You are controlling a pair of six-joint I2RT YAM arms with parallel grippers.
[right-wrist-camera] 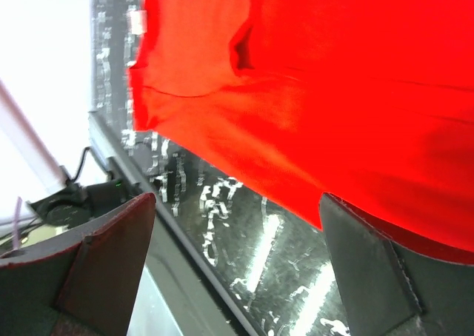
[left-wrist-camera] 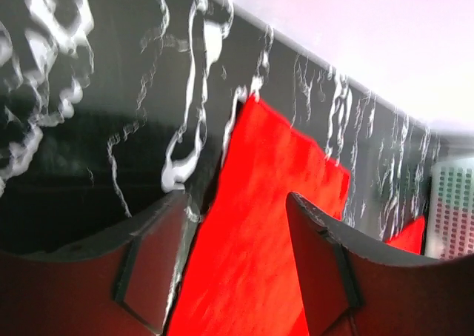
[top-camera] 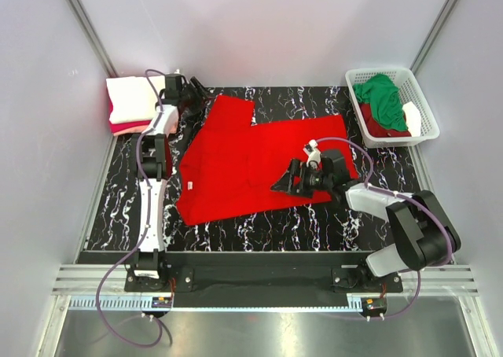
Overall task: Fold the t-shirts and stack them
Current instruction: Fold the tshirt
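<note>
Red t-shirt (top-camera: pixel 251 164) lying on table (top-camera: pixel 236 230) | left tool (left-wrist-camera: pixel 235 203) spread, holding nothing | right tool (right-wrist-camera: pixel 237 203) spread, holding nothing

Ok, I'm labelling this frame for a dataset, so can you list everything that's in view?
red t-shirt: one, bright red, spread flat on the middle of the table
folded shirts: at least two, white over pink, stacked at the far left corner
basket: one, white plastic lattice, far right corner
green shirt: one, green, crumpled on top in the basket
dark red shirt: one, dark red, under the green one
white cloth: one, white, right side of the basket
table: one, black with white veins
arms: two, black and white, bolted at the near edge
left claw: one, open and empty, by the red t-shirt's far sleeve
right claw: one, open and empty, over the red t-shirt
</note>
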